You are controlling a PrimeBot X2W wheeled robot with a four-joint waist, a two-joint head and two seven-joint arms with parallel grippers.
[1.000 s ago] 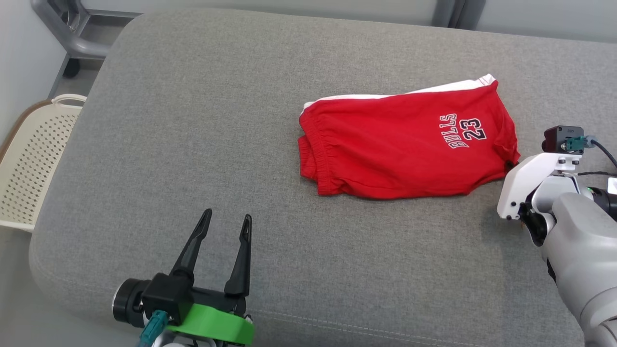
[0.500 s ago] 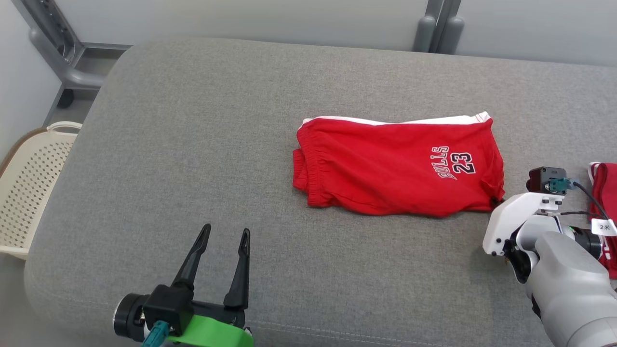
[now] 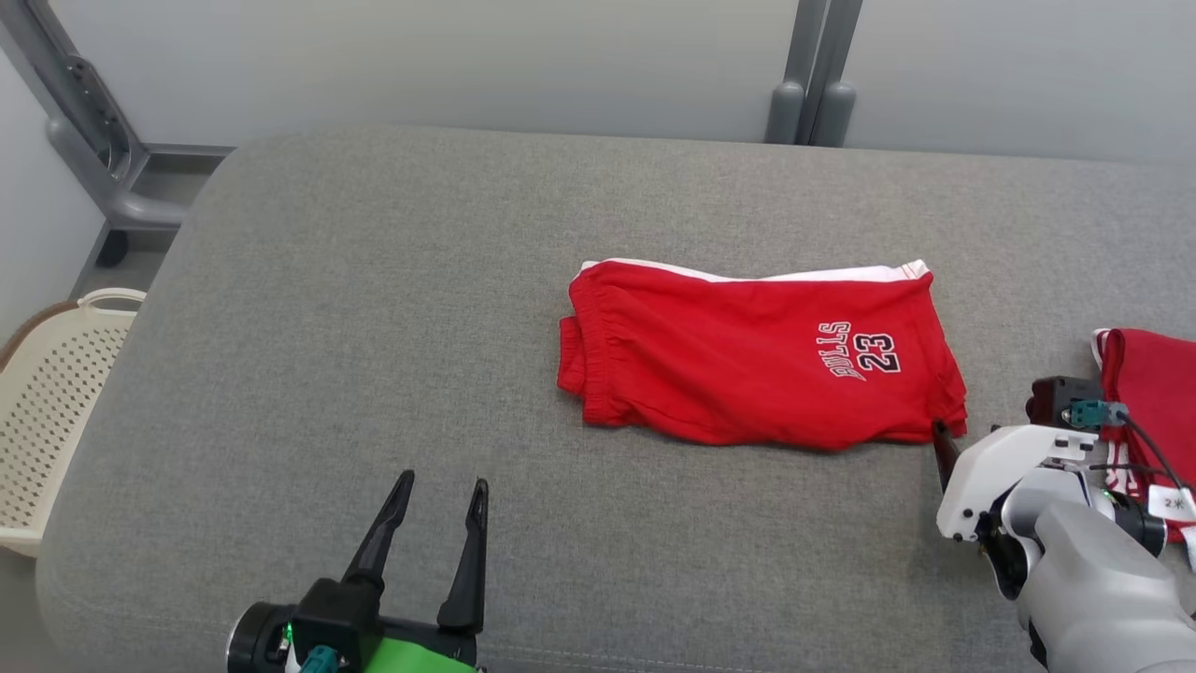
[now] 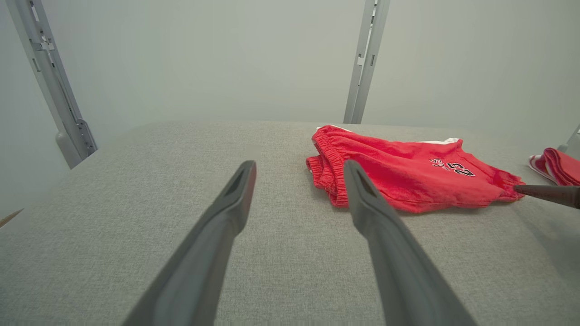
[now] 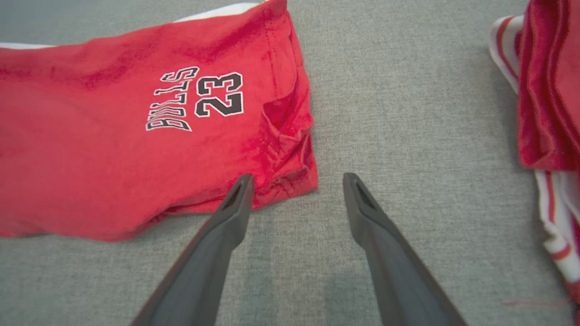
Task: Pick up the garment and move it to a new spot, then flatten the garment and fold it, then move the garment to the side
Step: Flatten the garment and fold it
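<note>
red shorts point(image 3: 747, 365) folded flat on grey cushion point(image 3: 374, 327), "bulls 23" print up

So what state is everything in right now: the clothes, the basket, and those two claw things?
Red Bulls 23 shorts: folded, lying flat on the grey cushion.
Red-and-white garment: folded, at the right edge of the view.
Left gripper: open, empty.
Right gripper: open, empty, at the shorts' corner.
Cream perforated plastic basket: beside the cushion, contents unclear.

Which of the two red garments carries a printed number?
The folded shorts in the middle: they show BULLS 23. The garment at the right edge shows stripes instead.
</note>
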